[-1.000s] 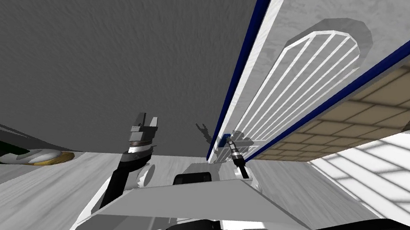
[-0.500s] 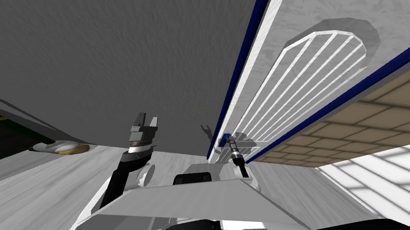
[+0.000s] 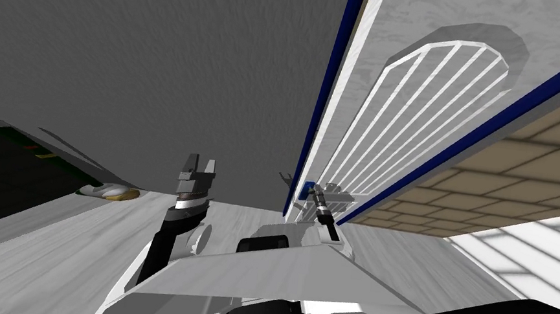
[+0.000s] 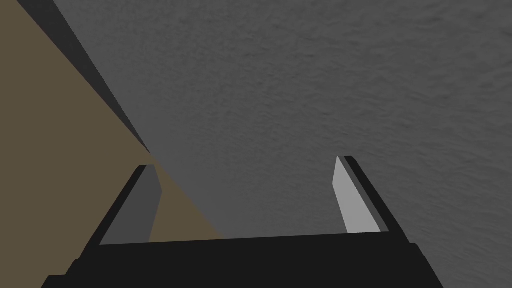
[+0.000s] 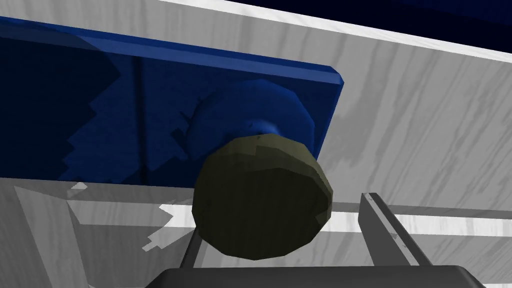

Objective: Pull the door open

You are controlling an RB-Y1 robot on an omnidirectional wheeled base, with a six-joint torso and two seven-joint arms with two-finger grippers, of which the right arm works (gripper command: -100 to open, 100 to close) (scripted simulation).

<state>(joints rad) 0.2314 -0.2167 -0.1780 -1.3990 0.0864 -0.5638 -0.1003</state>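
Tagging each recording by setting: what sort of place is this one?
Probably a doorway inside a house: a white door with an arched slatted panel and dark blue edging, an olive knob on a blue plate, and a plain grey wall beside it over pale wood-grain floor.

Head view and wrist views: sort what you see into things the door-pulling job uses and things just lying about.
Job: door, olive knob, blue plate behind it, right gripper straddling the knob.
Lying about: white-and-gold object on the floor; left gripper, open, idle.
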